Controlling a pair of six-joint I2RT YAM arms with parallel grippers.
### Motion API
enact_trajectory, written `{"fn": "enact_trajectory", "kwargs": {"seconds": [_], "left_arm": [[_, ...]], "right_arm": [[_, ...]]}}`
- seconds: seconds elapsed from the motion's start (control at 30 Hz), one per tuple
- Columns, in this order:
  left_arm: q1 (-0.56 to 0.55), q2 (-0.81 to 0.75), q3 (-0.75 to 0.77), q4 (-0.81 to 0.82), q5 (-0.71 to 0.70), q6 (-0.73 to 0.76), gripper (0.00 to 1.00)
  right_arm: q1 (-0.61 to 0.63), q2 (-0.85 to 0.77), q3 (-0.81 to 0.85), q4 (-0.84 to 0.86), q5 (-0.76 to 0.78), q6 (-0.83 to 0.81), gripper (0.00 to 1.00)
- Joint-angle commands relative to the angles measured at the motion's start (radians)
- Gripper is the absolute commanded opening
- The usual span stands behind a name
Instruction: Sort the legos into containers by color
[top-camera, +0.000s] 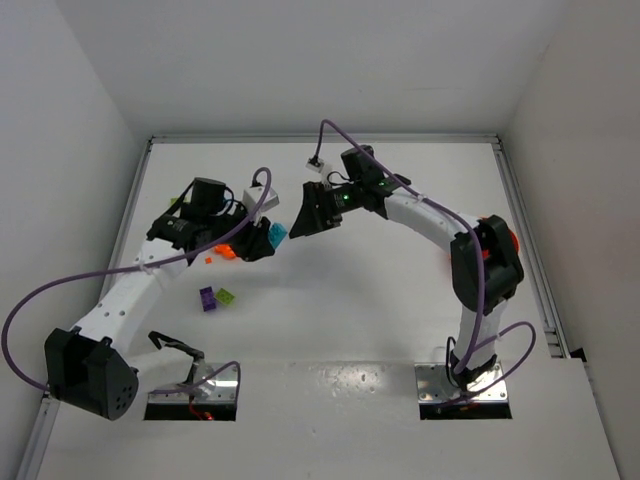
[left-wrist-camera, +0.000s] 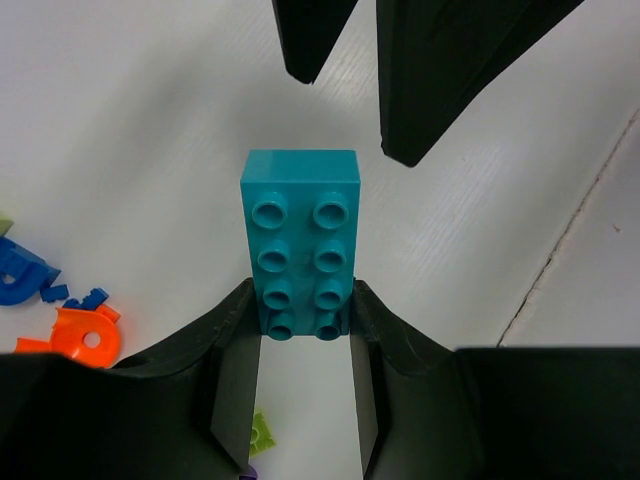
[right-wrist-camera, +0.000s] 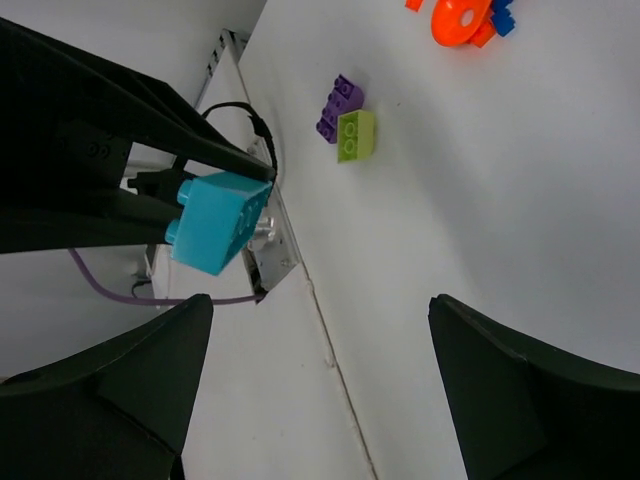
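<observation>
My left gripper (left-wrist-camera: 301, 305) is shut on the near end of a teal brick (left-wrist-camera: 300, 235) and holds it above the table; the gripper (top-camera: 264, 241) and the brick (top-camera: 277, 233) also show in the top view. My right gripper (right-wrist-camera: 318, 310) is open and empty, its fingertips (left-wrist-camera: 307, 45) just beyond the brick's far end, not touching it. The teal brick (right-wrist-camera: 215, 222) hangs left of the right jaws. A purple brick (top-camera: 207, 298) and a lime brick (top-camera: 226, 296) lie together on the table. A round orange plastic piece (left-wrist-camera: 85, 337) lies beside blue pieces (left-wrist-camera: 20, 272); a red container shows partly behind the right arm.
The purple brick (right-wrist-camera: 338, 107) and lime brick (right-wrist-camera: 355, 135) lie well apart from the orange piece (right-wrist-camera: 458, 20). The same lime brick (left-wrist-camera: 262, 432) shows under the left fingers. White walls and a metal rail (top-camera: 525, 250) bound the table. Purple cables loop from both arms.
</observation>
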Motion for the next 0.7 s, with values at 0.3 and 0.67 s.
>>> {"fn": "enact_trajectory", "kwargs": {"seconds": [0.3, 0.67], "left_arm": [[-0.019, 0.013, 0.025, 0.009, 0.027, 0.012, 0.01], [-0.028, 0.032, 0.025, 0.0, 0.036, 0.012, 0.02]], "right_arm": [[0.083, 0.025, 0.1, 0.089, -0.062, 0.047, 0.86], [0.103, 0.076, 0.141, 0.077, -0.061, 0.028, 0.44]]}}
